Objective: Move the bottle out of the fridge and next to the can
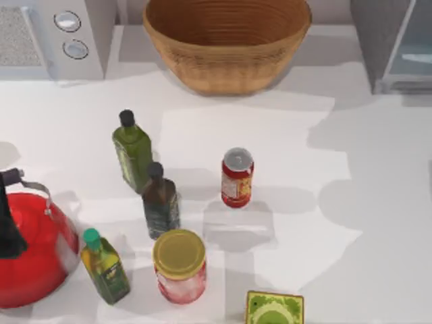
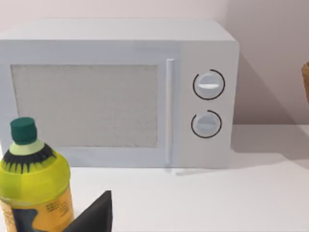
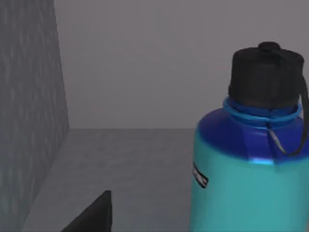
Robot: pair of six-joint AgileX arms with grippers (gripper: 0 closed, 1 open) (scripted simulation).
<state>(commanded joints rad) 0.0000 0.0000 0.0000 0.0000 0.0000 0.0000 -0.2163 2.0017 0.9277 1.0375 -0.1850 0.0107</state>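
Red and silver catches the eye from above: the can stands upright mid-bench, silver top up, with the fridge at the far right corner and a wicker basket beside it. Over to the left wrist view: a white microwave and a green-capped oil bottle; fingers, cannot tell. Now the right wrist view: the bottle stands upright on the grey fridge floor, black cap up; whether the fingers are open, cannot tell.
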